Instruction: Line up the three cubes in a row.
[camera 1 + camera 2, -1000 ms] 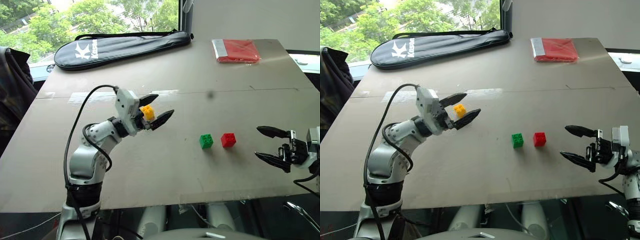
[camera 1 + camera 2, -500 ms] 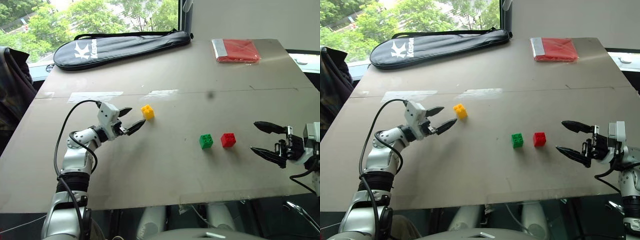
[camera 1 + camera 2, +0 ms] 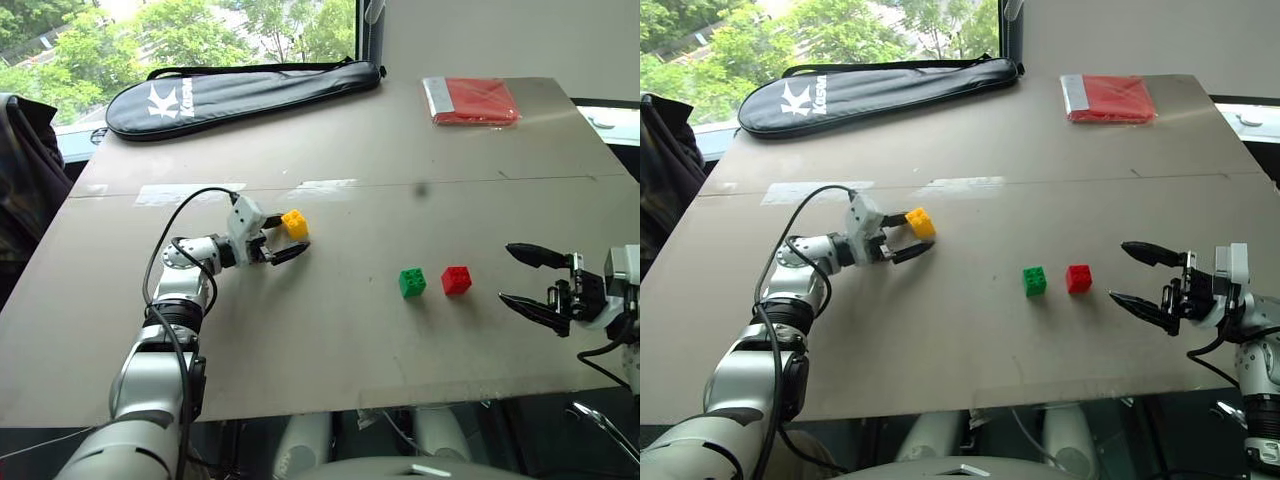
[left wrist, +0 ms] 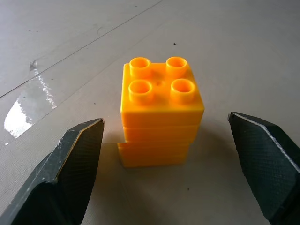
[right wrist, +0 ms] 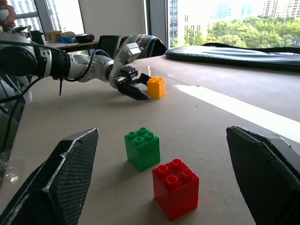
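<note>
The yellow cube (image 3: pixel 294 223) stands studs-up on the table, left of centre. My left gripper (image 3: pixel 290 237) lies low on the table with its fingers open on either side of the cube. In the left wrist view the yellow cube (image 4: pixel 161 115) sits between the two fingers (image 4: pixel 77 161) with a gap on each side. The green cube (image 3: pixel 412 282) and the red cube (image 3: pixel 457 279) stand side by side to the right, a small gap between them. My right gripper (image 3: pixel 507 272) hovers open just right of the red cube, holding nothing.
A black racket bag (image 3: pixel 240 92) lies along the far left edge of the table (image 3: pixel 330 370). A flat red packet (image 3: pixel 472 100) sits at the far right. A dark jacket (image 3: pixel 25 170) hangs off the table's left side. A strip of clear tape (image 3: pixel 190 192) crosses behind the yellow cube.
My left gripper has come down to the table and slid forward until its open fingers straddle the yellow cube. The cubes and the right gripper have stayed where they were.
</note>
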You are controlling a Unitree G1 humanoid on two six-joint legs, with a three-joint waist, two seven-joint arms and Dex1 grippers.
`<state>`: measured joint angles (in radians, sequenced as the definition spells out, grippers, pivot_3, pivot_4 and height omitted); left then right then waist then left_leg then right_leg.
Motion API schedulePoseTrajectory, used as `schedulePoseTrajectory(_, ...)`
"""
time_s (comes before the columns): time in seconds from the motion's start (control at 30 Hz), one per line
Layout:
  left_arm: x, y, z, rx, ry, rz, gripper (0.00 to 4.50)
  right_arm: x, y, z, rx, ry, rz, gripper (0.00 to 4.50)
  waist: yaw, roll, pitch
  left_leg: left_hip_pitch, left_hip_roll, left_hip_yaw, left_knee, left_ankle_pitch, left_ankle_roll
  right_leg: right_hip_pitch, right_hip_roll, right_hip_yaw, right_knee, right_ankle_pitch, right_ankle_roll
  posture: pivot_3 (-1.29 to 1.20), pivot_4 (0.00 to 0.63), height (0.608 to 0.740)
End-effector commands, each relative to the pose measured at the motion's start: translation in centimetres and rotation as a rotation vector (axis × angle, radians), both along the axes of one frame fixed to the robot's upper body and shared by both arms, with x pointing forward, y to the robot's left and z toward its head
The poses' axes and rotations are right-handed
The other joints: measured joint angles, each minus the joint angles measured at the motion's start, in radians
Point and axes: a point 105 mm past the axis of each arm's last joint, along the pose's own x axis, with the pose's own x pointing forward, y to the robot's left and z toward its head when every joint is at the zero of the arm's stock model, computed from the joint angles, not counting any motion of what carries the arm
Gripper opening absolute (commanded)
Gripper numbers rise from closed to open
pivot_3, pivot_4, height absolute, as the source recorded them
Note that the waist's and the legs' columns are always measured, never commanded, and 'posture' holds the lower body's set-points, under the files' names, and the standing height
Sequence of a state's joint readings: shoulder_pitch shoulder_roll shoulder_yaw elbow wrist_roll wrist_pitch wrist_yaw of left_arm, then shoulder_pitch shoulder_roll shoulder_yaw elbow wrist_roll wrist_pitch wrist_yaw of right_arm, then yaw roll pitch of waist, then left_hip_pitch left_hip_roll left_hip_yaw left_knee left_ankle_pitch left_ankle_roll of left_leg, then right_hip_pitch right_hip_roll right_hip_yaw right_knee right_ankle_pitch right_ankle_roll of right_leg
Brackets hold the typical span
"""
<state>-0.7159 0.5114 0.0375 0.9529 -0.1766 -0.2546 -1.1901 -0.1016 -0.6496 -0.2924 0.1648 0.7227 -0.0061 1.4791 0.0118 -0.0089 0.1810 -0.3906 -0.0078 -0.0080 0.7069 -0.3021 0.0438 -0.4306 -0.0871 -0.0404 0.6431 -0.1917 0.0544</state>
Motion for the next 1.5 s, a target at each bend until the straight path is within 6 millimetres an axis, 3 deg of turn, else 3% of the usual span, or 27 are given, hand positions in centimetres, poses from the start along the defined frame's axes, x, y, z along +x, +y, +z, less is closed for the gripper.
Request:
schedulePoseTrajectory(0.03,-0.1,-0.6,0.3,0.012,-0.018,-0.05,3.58,-0.4,-0.2,0.8,0.001,-0.05,0.0,4.5,0.0,0.0,0.0,0.0,0.0,0.0,0.0,0.0,0.0,0.0,0.0,0.0,0.0,0.0,0.0,0.0,0.15,0.694)
schedulePoseTrajectory(0.1,-0.2,-0.5,0.3,0.011,-0.018,-0.052,2.68,-0.5,-0.3,0.7,0.0,-0.048,-0.001,4.5,0.0,0.0,0.0,0.0,0.0,0.0,0.0,0.0,0.0,0.0,0.0,0.0,0.0,0.0,0.0,0.0,0.15,0.694)
schedulePoseTrajectory(0.13,-0.3,-0.5,0.3,0.01,-0.02,-0.057,2.03,-0.6,-0.3,0.6,-0.001,-0.047,-0.001,4.5,0.0,0.0,0.0,0.0,0.0,0.0,0.0,0.0,0.0,0.0,0.0,0.0,0.0,0.0,0.0,0.0,0.15,0.694)
schedulePoseTrajectory(0.2,-0.4,-0.5,0.3,0.014,-0.023,-0.067,1.25,-0.5,-0.5,0.5,-0.003,-0.046,-0.003,4.5,0.0,0.0,0.0,0.0,0.0,0.0,0.0,0.0,0.0,0.0,0.0,0.0,0.0,0.0,0.0,0.0,0.15,0.694)
schedulePoseTrajectory(0.37,-1.1,-1.4,0.7,0.033,-0.025,-0.156,1.3,-0.5,-0.7,0.4,-0.007,-0.049,-0.006,4.5,0.0,0.0,0.0,0.0,0.0,0.0,0.0,0.0,0.0,0.0,0.0,0.0,0.0,0.0,0.0,0.0,0.15,0.694)
schedulePoseTrajectory(0.67,-5.2,-9.1,0.4,0.054,0.028,-0.518,1.3,-1.2,-0.8,0.0,-0.01,-0.038,-0.019,4.5,0.002,0.0,0.0,-0.002,0.0,-0.001,0.001,0.0,0.0,0.0,0.0,0.0,0.0,0.0,0.0,0.0,0.15,0.694)
schedulePoseTrajectory(0.93,-6.4,-12.2,-1.0,0.081,0.05,-0.614,1.3,-1.9,-1.1,-0.2,-0.02,-0.031,-0.047,4.5,0.001,0.0,0.0,0.0,0.001,0.0,0.001,0.0,0.0,0.0,0.001,0.001,0.001,0.0,0.0,0.0,0.15,0.694)
schedulePoseTrajectory(1.5,-8.0,-12.3,-2.9,0.082,0.077,-0.572,1.3,-1.9,-0.7,-0.2,-0.016,-0.034,-0.057,4.5,0.002,0.001,-0.001,0.001,0.001,0.0,0.001,0.0,0.0,0.001,0.0,0.002,0.001,0.0,0.0,0.0,0.15,0.694)
